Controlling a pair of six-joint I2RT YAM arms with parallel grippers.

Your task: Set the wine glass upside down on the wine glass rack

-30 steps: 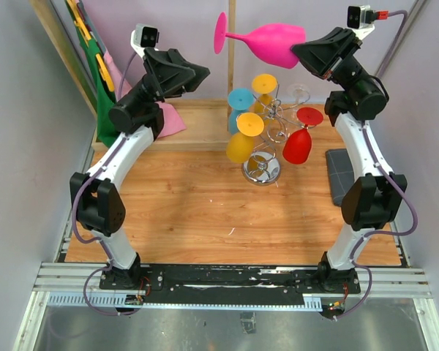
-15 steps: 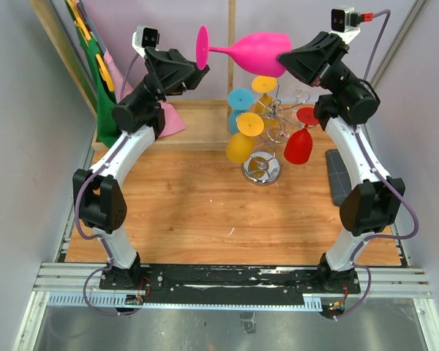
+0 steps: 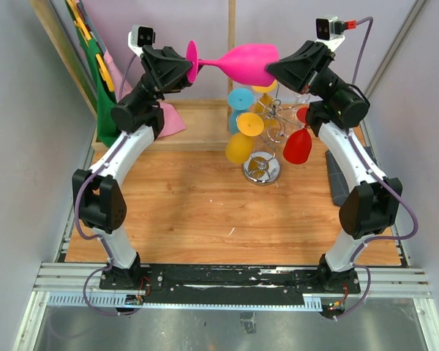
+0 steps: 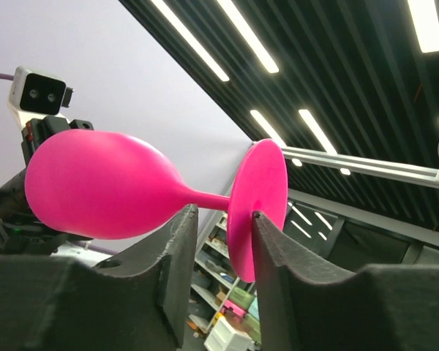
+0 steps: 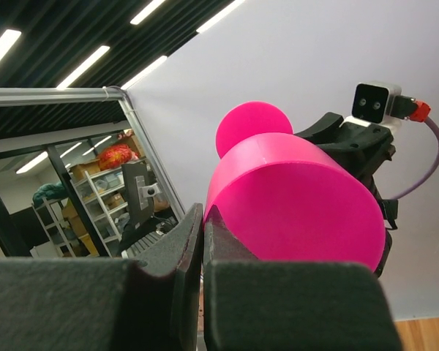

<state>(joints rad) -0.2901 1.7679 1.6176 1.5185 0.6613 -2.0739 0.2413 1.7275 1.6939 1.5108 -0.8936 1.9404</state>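
Observation:
A pink wine glass (image 3: 245, 62) is held sideways, high above the table, with its foot pointing left. My right gripper (image 3: 272, 69) is shut on the bowl's rim, and in the right wrist view the fingers (image 5: 203, 212) pinch the rim of the pink bowl (image 5: 300, 197). My left gripper (image 3: 186, 69) is open with the glass's foot between its jaws. In the left wrist view the foot (image 4: 257, 197) stands between the fingers (image 4: 223, 219), close to the right one. The chrome wine glass rack (image 3: 267, 121) stands below, holding yellow (image 3: 239, 146), red (image 3: 296, 146) and blue (image 3: 240, 99) glasses upside down.
The rack's mirrored base (image 3: 261, 170) sits on the wooden table. A raised wooden ledge (image 3: 197, 128) runs along the back. A pink cloth (image 3: 170, 118) and green fabric (image 3: 102, 95) lie at the back left. A dark grey block (image 3: 340, 175) is at the right edge.
My right arm has carried the pink glass leftward and a little lower. The left gripper kept its height, and the glass's foot now sits between its open jaws.

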